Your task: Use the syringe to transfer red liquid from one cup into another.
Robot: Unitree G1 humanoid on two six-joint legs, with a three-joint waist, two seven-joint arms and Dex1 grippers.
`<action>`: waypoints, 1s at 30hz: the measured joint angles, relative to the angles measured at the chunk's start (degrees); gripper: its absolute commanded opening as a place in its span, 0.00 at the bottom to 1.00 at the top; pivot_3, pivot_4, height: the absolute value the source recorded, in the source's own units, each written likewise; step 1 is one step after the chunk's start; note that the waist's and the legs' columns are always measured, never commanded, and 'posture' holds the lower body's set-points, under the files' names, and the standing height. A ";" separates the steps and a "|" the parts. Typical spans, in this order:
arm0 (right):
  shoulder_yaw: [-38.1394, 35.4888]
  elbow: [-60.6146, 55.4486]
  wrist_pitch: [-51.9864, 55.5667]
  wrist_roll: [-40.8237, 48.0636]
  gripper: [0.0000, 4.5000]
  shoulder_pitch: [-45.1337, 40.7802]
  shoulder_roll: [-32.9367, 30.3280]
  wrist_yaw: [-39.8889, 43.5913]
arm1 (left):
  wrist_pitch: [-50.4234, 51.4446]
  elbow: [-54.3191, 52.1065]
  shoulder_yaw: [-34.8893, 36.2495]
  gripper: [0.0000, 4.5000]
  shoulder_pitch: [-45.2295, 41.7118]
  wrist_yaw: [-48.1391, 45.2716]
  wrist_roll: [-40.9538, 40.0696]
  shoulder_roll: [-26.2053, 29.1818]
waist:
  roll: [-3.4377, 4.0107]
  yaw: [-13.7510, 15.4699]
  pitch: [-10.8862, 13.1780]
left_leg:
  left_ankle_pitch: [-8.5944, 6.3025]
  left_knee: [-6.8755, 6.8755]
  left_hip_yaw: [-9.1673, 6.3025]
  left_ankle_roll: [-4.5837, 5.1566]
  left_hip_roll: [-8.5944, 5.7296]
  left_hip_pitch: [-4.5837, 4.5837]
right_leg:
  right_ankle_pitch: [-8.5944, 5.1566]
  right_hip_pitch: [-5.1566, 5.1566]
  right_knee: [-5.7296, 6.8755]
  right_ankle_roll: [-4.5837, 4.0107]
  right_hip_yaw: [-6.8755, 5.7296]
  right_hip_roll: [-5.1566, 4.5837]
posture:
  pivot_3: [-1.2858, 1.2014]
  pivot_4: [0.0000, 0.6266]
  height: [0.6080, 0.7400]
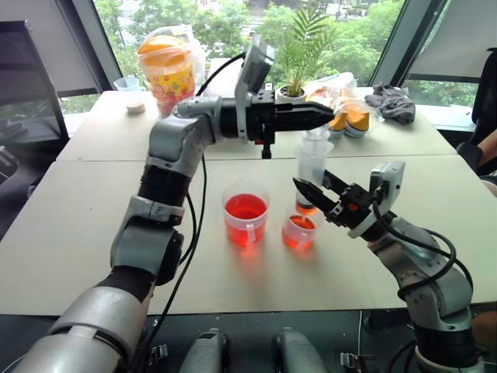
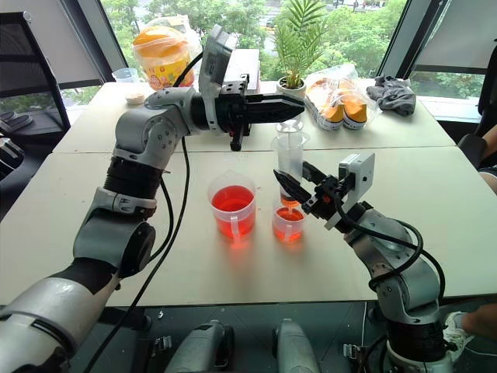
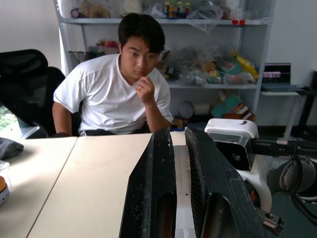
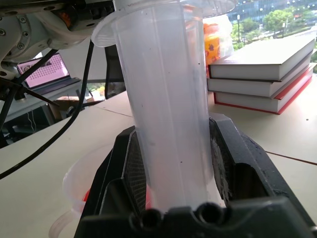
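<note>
- Currently, the right end effector (image 2: 293, 183) is clamped on the syringe (image 2: 290, 159), holding it upright with its orange-red tip in the smaller cup (image 2: 288, 223).
- Above the syringe, the left end effector (image 2: 291, 108) has its 2 fingers closed flat at the plunger top.
- Just beside the smaller cup stands the larger cup (image 2: 233, 206); both hold red liquid (image 2: 232, 199) on the table (image 2: 93, 194).

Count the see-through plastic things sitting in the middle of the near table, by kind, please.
Clear plastic measuring cups holding red liquid: 2, larger, smaller
Large clear plastic syringe with orange-red tip: 1
Total: 3
</note>
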 measured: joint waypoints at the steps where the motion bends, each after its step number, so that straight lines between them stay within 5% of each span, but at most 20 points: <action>1: -0.03 -0.24 0.59 0.22 0.32 -0.22 -0.12 -0.20 | -0.03 -0.37 0.00 0.01 0.33 0.01 0.04 0.02 | 0.00 0.02 0.00 | 0.00 0.00 0.00 0.00 0.00 0.00 | 0.00 0.00 0.00 0.00 0.00 0.00 | 0.52 0.24 1.00; 17: -0.55 -2.20 6.38 3.94 0.32 -1.98 -3.51 -2.11 | -0.30 -5.25 -0.10 0.01 4.70 2.21 0.21 -0.82 | 0.00 0.09 0.00 | 0.00 0.01 -0.01 0.00 0.00 -0.01 | 0.00 0.01 0.00 0.00 0.03 -0.03 | 0.52 0.24 1.00; 26: -2.99 -2.44 4.99 4.85 0.32 -1.54 -1.89 -3.35 | 0.41 2.76 0.09 0.95 1.25 1.26 1.31 4.85 | 0.00 -0.27 0.00 | 0.00 -0.01 -0.01 0.00 0.03 0.05 | 0.00 0.01 0.04 0.00 0.00 0.05 | 0.52 0.24 1.00; 30: -2.69 -2.37 4.76 5.03 0.32 -0.95 -1.80 -2.90 | -0.06 4.88 2.37 0.98 0.13 -0.25 1.36 10.90 | 0.00 -0.17 0.00 | 0.00 -0.01 0.00 0.00 0.02 0.04 | 0.00 0.01 0.03 0.00 0.00 0.02 | 0.52 0.24 1.00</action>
